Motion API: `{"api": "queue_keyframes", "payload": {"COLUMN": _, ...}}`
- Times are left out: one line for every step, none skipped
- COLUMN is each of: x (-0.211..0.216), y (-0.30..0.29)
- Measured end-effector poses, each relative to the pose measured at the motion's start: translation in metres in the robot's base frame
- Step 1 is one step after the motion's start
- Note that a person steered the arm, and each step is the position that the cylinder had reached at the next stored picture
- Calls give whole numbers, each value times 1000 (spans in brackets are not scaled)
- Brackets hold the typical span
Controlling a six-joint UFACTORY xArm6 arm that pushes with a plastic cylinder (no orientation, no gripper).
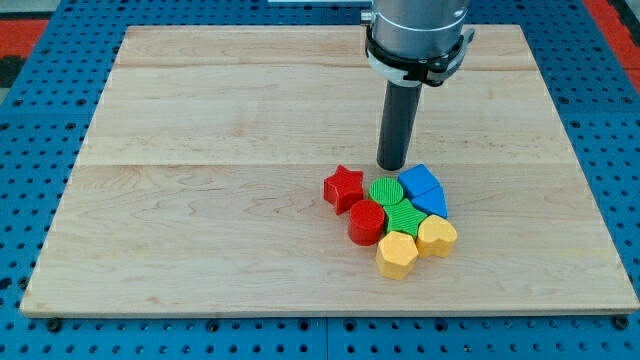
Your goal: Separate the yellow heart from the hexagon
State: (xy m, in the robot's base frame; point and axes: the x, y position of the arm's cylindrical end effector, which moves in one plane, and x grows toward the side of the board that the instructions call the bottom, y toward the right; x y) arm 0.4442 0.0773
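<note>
No text, label, brand, number or sign can be read anywhere in the view. The wooden board [200, 150] shows only plain grain, the blue pegboard [40, 120] around it carries rows of holes and no markings, and the grey arm housing [415, 25] at the far side bears no legible lettering (its upper part is cut off by the view's top). The coloured blocks near the board's right side have ribbed or smooth faces without any characters.

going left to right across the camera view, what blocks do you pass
red star → red cylinder → yellow hexagon → yellow heart. The green and blue blocks overlap these in order, so I leave them out.
</note>
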Motion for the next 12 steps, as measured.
{"api": "queue_keyframes", "payload": {"x": -34, "y": -29}}
{"api": "queue_keyframes", "payload": {"x": -56, "y": -45}}
{"api": "queue_keyframes", "payload": {"x": -48, "y": -43}}
{"api": "queue_keyframes", "payload": {"x": -45, "y": -46}}
{"api": "queue_keyframes", "payload": {"x": -44, "y": -73}}
{"api": "queue_keyframes", "payload": {"x": -35, "y": -120}}
{"api": "queue_keyframes", "payload": {"x": -29, "y": -142}}
{"api": "queue_keyframes", "payload": {"x": -38, "y": -142}}
{"api": "queue_keyframes", "payload": {"x": -39, "y": -142}}
{"api": "queue_keyframes", "payload": {"x": -34, "y": -142}}
{"api": "queue_keyframes", "payload": {"x": -1, "y": -145}}
{"api": "queue_keyframes", "payload": {"x": 4, "y": -142}}
